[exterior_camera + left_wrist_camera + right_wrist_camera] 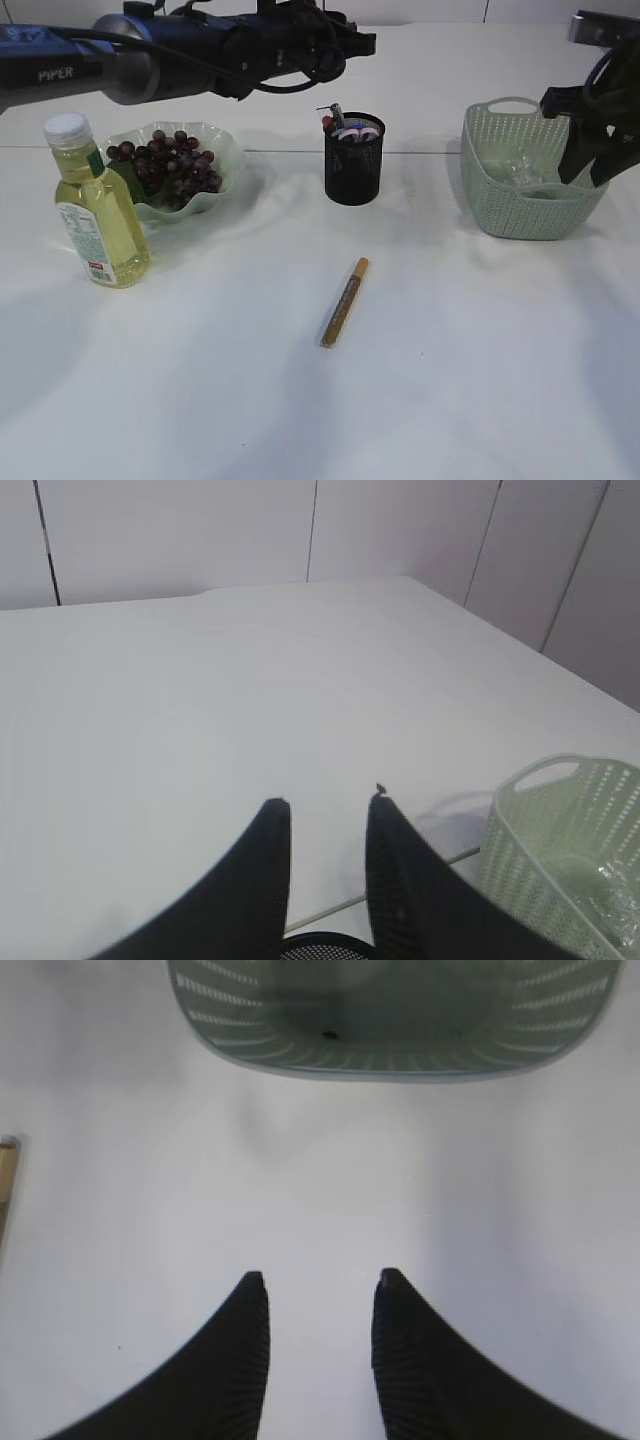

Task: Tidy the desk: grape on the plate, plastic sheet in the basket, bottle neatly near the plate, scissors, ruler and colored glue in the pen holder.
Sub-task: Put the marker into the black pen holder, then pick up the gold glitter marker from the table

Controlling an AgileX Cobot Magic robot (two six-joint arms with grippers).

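A thin brown ruler [344,302] lies flat mid-table; its end shows at the left edge of the right wrist view [6,1175]. The black mesh pen holder [354,158] holds scissors with pink handles and a glue stick. Dark grapes [165,160] lie on the pale plate [228,150]. The yellow bottle [95,205] stands upright in front of the plate's left side. The plastic sheet [520,165] is in the green basket [525,215]. My left gripper [345,45] is open and empty above the pen holder [325,947]. My right gripper [590,170] is open and empty by the basket [400,1020].
The table is white all over, with a seam line running behind the pen holder. In the left wrist view the basket [560,850] with the plastic sheet [610,885] sits at the lower right. A wall of panels stands behind the table.
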